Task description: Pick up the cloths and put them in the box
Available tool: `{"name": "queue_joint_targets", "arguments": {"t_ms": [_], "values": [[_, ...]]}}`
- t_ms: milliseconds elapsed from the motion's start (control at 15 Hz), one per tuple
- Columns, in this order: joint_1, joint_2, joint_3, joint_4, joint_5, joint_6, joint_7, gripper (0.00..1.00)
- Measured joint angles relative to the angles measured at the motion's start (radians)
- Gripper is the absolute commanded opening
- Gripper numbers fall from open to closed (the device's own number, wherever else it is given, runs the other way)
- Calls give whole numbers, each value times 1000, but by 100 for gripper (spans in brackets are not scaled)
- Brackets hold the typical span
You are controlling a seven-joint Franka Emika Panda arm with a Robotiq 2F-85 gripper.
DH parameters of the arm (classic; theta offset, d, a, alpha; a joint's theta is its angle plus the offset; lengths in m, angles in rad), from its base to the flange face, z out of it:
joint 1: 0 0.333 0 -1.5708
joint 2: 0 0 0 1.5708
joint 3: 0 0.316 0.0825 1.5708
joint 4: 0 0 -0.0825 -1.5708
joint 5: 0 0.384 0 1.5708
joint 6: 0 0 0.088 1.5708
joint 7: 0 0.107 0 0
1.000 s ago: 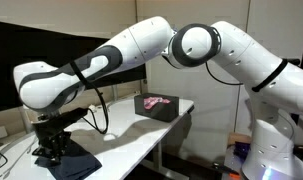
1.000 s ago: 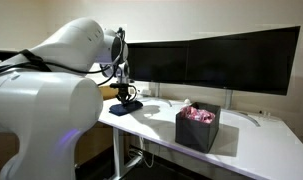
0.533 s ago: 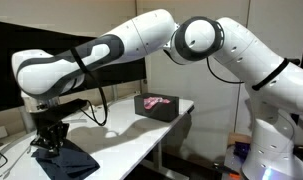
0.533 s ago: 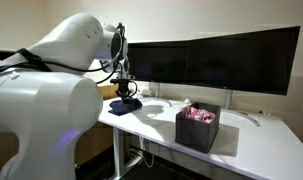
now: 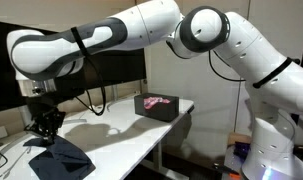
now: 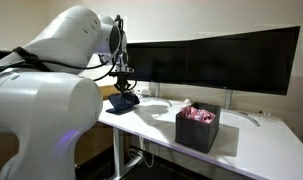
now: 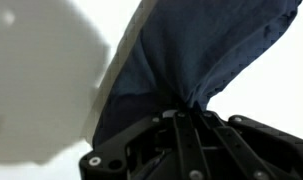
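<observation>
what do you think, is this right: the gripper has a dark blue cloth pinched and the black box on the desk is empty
Not quite. The gripper does have the dark blue cloth pinched, but the black box on the desk is not empty: a pink cloth lies in it, seen in both exterior views.

The cloth (image 7: 196, 60) looks matt, perhaps woven; arm (image 5: 141, 25) glossy plastic.

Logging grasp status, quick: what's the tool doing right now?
The tool is closed on the dark blue cloth, pinching a bunched fold.
</observation>
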Motion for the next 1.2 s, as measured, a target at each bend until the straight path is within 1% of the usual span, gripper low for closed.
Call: {"name": "queue_joint_targets", "arguments": {"t_ms": [600,1200], "values": [[0,-106,4,0,0,-33,-27,5],[-1,-231,8,-1,0,-108,-89,5]]}}
